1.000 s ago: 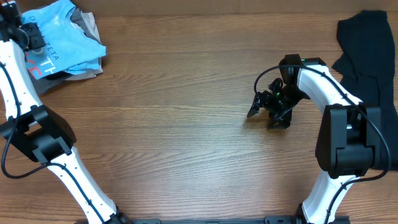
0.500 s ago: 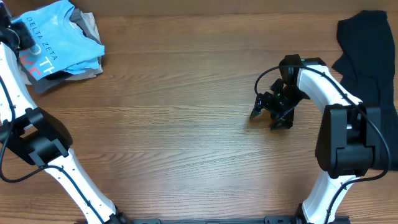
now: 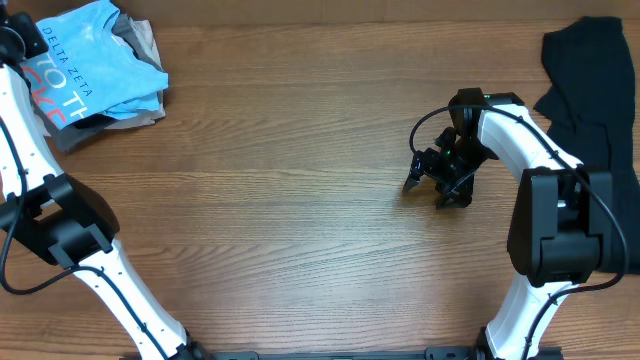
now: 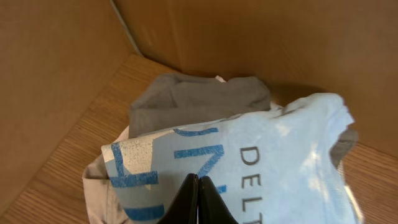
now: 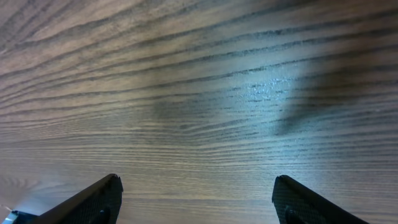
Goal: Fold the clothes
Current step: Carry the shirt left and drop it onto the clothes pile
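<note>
Clothes lie at both far corners of the brown wooden table [image 3: 280, 220].
At far left, the left gripper [image 4: 198, 185], jaws pressed together, hangs over the crumpled light blue printed T-shirt [image 3: 90, 70], which lies on a grey fabric garment [image 4: 199, 99]. Right of centre, the right gripper [image 3: 436, 186] has its jaws spread over bare wood. A black fabric garment [image 3: 590, 80] lies at far right.

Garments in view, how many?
4: blue tee in the far-left corner, grey one and cream one beneath it, black one at the far-right edge. More may be hidden in the pile.
</note>
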Available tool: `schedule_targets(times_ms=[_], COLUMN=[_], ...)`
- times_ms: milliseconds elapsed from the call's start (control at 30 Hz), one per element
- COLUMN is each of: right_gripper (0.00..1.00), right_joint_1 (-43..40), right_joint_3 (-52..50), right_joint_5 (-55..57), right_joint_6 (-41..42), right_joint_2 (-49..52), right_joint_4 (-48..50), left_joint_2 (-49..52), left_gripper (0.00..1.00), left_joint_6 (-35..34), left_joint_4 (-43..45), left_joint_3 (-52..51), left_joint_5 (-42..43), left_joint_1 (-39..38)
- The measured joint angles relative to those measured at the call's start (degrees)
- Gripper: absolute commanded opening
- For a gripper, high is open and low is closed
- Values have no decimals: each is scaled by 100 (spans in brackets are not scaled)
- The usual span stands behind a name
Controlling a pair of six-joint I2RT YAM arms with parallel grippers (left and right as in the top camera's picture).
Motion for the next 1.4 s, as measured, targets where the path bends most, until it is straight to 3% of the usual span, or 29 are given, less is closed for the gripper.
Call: schedule_targets(times_ms=[467,567,633,700,733,767,867,900,933,1133,1400], right_gripper=[82,82,82,82,82,82,82,82,82,82,82], right_joint_1=[0,2,2,2,2,2,2,0,2,0,46], right_joint_3=[0,0,0,0,0,0,0,2,17,367,546], right_joint_5=[13,11,13,11,15,15,138,210,280,531,758], right_joint_6=[0,0,2,4,15,24,184,249,319,511,595], right_joint_2=[0,0,0,0,0,-2,-42,-85,-157,-1043,-3355], right_joint_4=[-262,-280,-273,-260,-258,-238,-94,-59,-50,-39,-385], left_joint_2=[1217,1202,1152,1034,944,831,306,92,-168,-1711,-3156], left_gripper=[5,12,29,34,42,58,80,96,100,100,100], left_joint_6=[-22,-42,-92,-225,-238,-256,-356,-374,-365,-457,-485], left_joint_4=[-57,-68,-83,-153,-184,-219,-413,-501,-623,-1563,-2914], left_joint_3=[83,111,111,107,107,105,79,76,76,81,90], left_joint_5=[-236,-310,-352,-404,-396,-387,-216,-140,-39,490,1799], left_joint_1=[35,24,22,22,22,22,0,-2,-20,-68,-76])
